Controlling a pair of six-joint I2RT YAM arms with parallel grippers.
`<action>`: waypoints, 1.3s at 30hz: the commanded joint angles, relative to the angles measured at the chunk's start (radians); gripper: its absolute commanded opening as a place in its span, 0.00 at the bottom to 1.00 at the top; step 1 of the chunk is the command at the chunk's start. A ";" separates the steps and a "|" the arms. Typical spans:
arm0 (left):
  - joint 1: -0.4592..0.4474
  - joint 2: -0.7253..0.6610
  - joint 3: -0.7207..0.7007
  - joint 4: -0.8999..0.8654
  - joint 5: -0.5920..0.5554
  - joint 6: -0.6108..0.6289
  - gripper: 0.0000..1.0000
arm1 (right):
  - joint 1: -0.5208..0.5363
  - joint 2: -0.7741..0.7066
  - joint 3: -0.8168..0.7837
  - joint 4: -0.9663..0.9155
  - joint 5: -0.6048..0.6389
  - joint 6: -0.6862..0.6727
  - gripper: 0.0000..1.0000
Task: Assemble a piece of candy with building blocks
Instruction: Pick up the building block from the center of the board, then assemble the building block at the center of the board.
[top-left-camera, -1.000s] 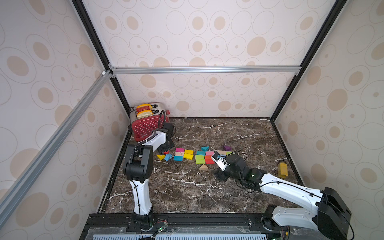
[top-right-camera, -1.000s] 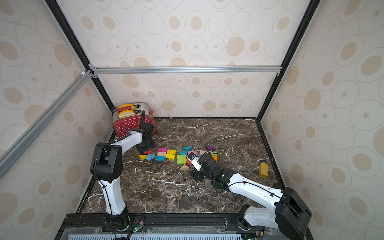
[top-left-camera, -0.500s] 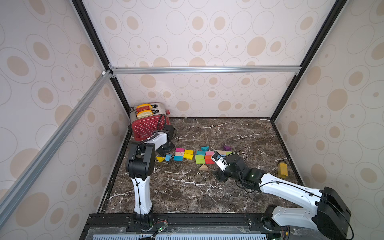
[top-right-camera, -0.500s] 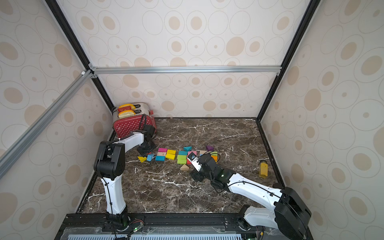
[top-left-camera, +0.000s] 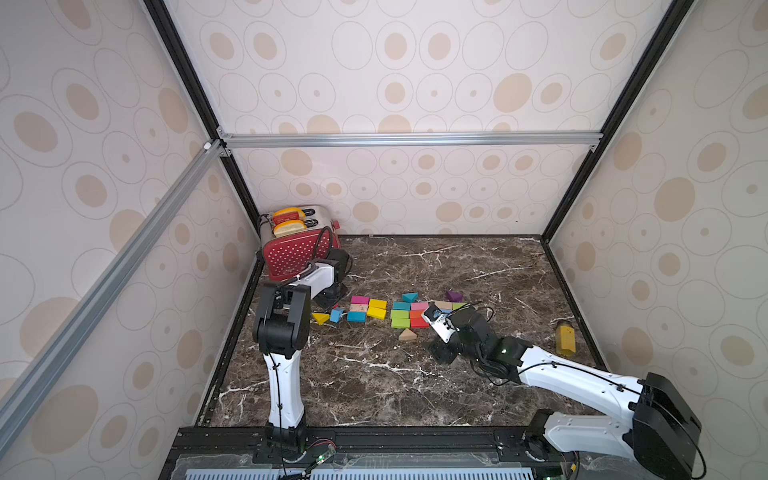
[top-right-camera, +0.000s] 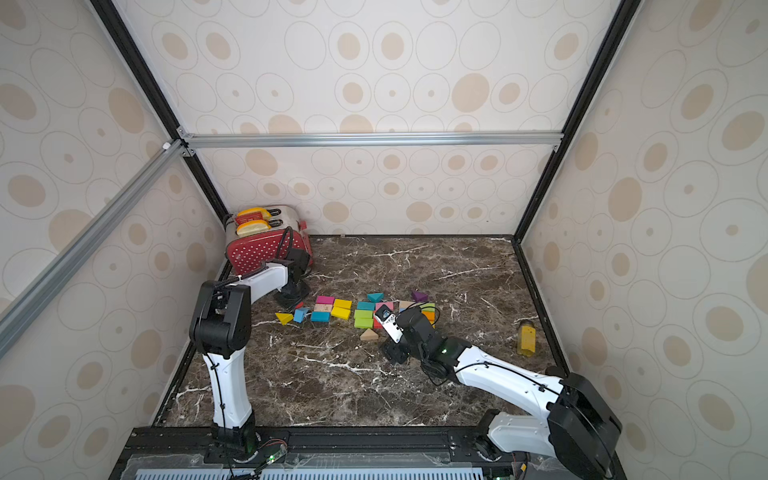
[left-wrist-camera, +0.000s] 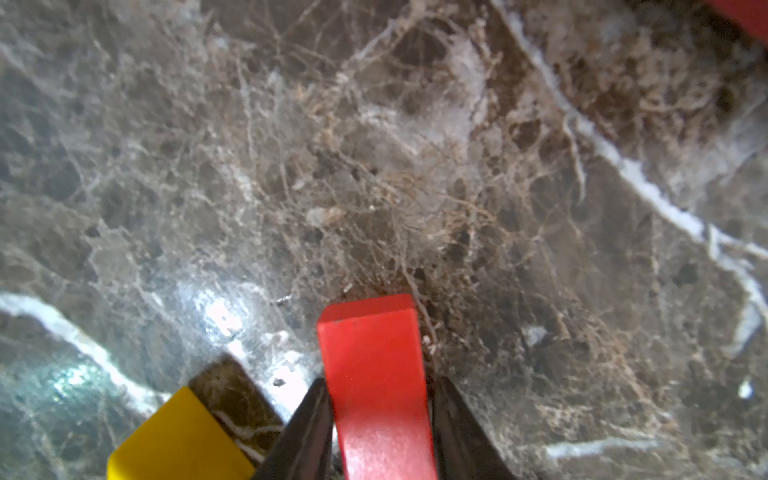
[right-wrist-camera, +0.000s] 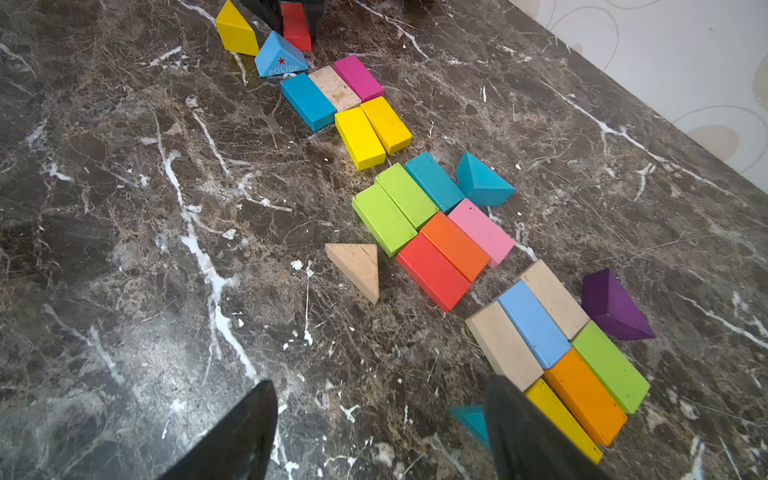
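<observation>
Left pincer (top-left-camera: 332, 303), in a top view, sits low by the yellow wedge (top-left-camera: 320, 318). Its wrist view shows both fingers (left-wrist-camera: 307, 424) pressed against a red block (left-wrist-camera: 370, 332) lying on the table (left-wrist-camera: 415, 166). Right pincer (right-wrist-camera: 380, 384), in its wrist view, gapes wide and empty near the blocks (right-wrist-camera: 386, 124).

Dark-brown marble tabletop (top-left-camera: 374, 382) w/ white veins. Red toaster (top-left-camera: 291, 253), white dots. Cream walls (top-left-camera: 395, 75), tan ovals. Red brick (left-wrist-camera: 374, 374), yellow wedge (right-wrist-camera: 235, 29), lt-blue wedge (right-wrist-camera: 280, 56) w/ red star, purple wedge (right-wrist-camera: 615, 307).

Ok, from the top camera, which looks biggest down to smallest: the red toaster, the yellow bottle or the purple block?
In a top view:
1. red toaster
2. yellow bottle
3. purple block
</observation>
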 joint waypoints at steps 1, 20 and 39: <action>0.008 0.000 -0.013 0.001 -0.014 0.002 0.33 | -0.003 0.005 -0.012 0.006 -0.012 0.010 0.82; -0.231 -0.457 -0.341 0.114 0.036 -0.110 0.30 | -0.003 -0.110 -0.027 -0.011 0.074 0.022 0.82; -0.438 -0.351 -0.428 0.234 0.059 -0.320 0.30 | -0.004 -0.220 -0.076 -0.012 0.273 0.025 0.82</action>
